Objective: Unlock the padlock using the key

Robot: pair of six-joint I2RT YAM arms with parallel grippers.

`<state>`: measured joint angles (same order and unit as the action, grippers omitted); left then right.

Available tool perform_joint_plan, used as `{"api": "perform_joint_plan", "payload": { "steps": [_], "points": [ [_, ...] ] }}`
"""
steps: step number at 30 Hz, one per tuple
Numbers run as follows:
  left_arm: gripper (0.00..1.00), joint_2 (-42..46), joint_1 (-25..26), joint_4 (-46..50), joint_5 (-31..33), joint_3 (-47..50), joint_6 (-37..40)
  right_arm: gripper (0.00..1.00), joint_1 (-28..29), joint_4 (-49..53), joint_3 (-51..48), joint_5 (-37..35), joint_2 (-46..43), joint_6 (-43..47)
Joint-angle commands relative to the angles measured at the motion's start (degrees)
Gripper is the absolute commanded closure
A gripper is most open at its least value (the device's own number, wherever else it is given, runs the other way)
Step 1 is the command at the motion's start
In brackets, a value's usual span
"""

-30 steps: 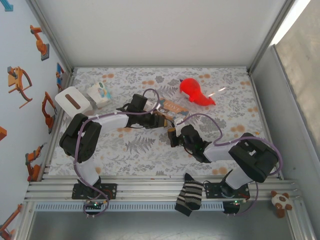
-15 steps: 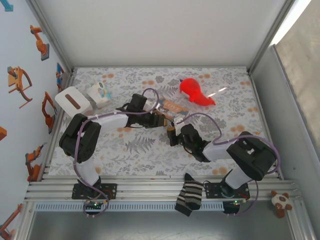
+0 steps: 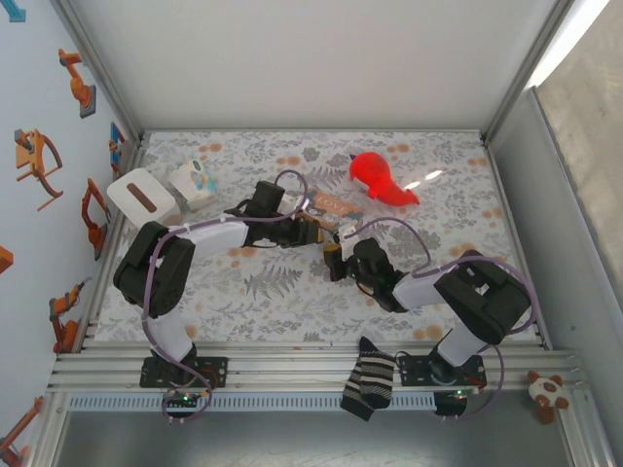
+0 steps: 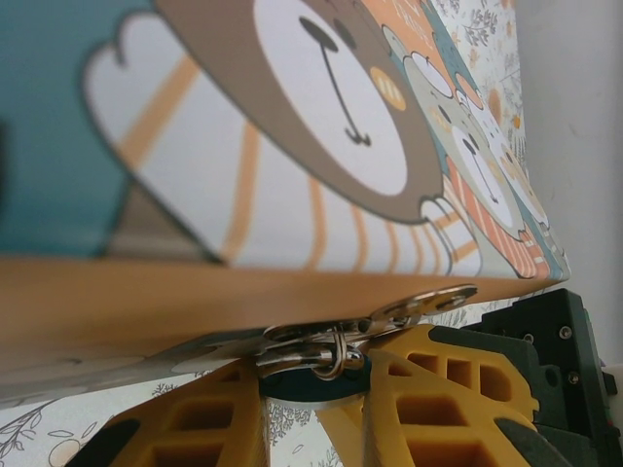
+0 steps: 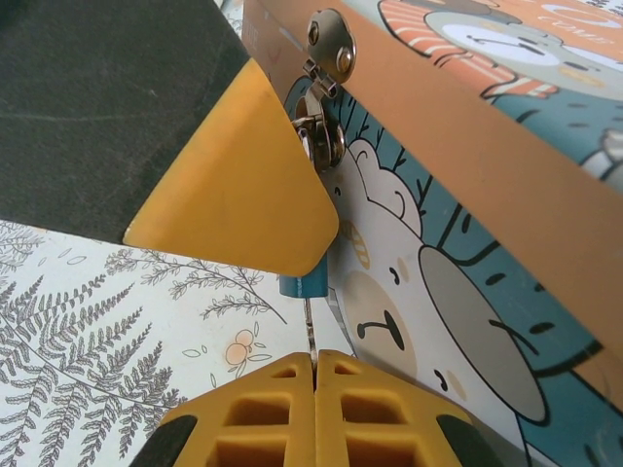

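Note:
The tiny padlock (image 4: 304, 383), dark blue with a steel shackle, hangs from the hasp (image 4: 419, 304) of the bear-printed tin (image 4: 292, 146). My left gripper (image 4: 313, 374) is shut on its body, one yellow finger on each side. In the right wrist view a left finger (image 5: 234, 185) covers most of the padlock (image 5: 300, 285). A thin metal key (image 5: 309, 326) runs from its underside into my right gripper (image 5: 313, 362), which is shut on it. From above, both grippers, left (image 3: 310, 232) and right (image 3: 336, 255), meet at the tin's (image 3: 331, 206) near edge.
A red toy (image 3: 378, 178) lies behind the tin to the right. A white box (image 3: 143, 197) and a small carton (image 3: 195, 182) stand at the back left. A striped sock (image 3: 368, 384) hangs over the front rail, with a plush toy (image 3: 551, 392) outside the frame at right.
My right gripper has edged a little away from the bases, toward the tin, keeping the key. The left gripper and tin have shifted slightly.

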<state>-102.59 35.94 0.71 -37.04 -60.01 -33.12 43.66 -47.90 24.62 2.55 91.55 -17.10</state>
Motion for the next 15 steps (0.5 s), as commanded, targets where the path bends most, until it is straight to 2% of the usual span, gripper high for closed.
{"api": "perform_joint_plan", "payload": {
  "steps": [1,15],
  "points": [
    [0.81,2.03,1.32,-0.42,-4.54,-0.69,-0.01,1.00,-0.76,-8.75,3.23,1.25,-1.01,0.14],
    [0.81,0.49,1.34,-1.47,-4.89,-0.59,-0.76,1.00,-1.82,-10.26,2.70,2.06,0.10,-0.04]
  ]
}}
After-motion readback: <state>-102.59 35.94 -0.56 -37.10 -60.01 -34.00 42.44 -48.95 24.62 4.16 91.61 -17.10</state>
